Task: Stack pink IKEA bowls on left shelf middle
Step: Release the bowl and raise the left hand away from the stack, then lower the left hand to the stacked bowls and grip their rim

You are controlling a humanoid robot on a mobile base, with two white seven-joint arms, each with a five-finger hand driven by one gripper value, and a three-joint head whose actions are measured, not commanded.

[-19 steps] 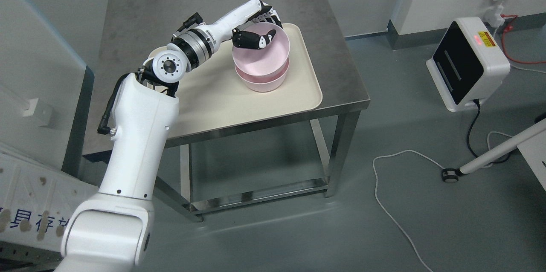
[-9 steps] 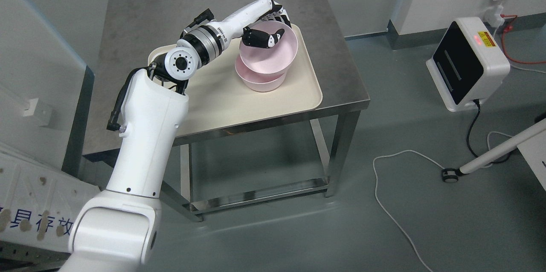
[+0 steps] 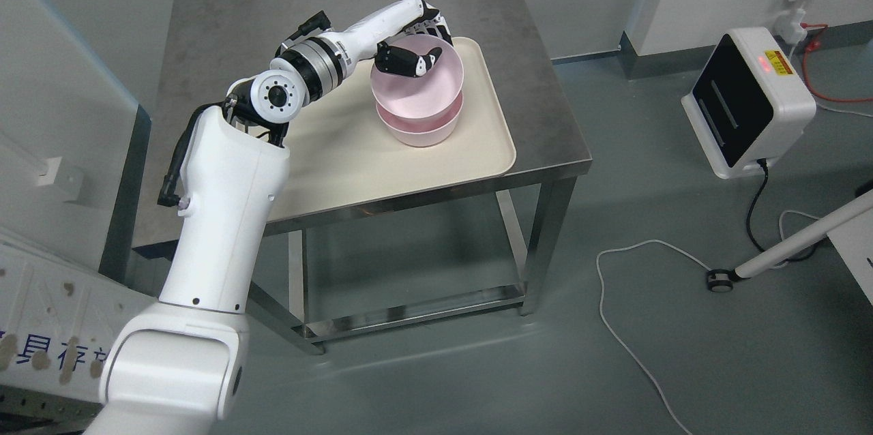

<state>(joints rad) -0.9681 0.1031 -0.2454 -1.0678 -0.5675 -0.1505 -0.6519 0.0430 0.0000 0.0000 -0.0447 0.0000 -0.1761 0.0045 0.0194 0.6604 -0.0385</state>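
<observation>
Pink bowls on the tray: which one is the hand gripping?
The upper pink bowl, held over the lower pink bowl. The left hand pinches its far rim, thumb inside; the lower one is untouched.

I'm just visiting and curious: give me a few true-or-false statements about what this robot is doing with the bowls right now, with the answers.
1. The left hand grips the top bowl by its rim. True.
2. The top bowl is held over a second pink bowl. True.
3. The lower bowl stands straight on the bare metal table. False: it stands on a cream tray that lies on the table.
4. Both robot arms are at the bowls. False: only the left arm shows.
5. The white box on the floor shows a red light. True.
</observation>
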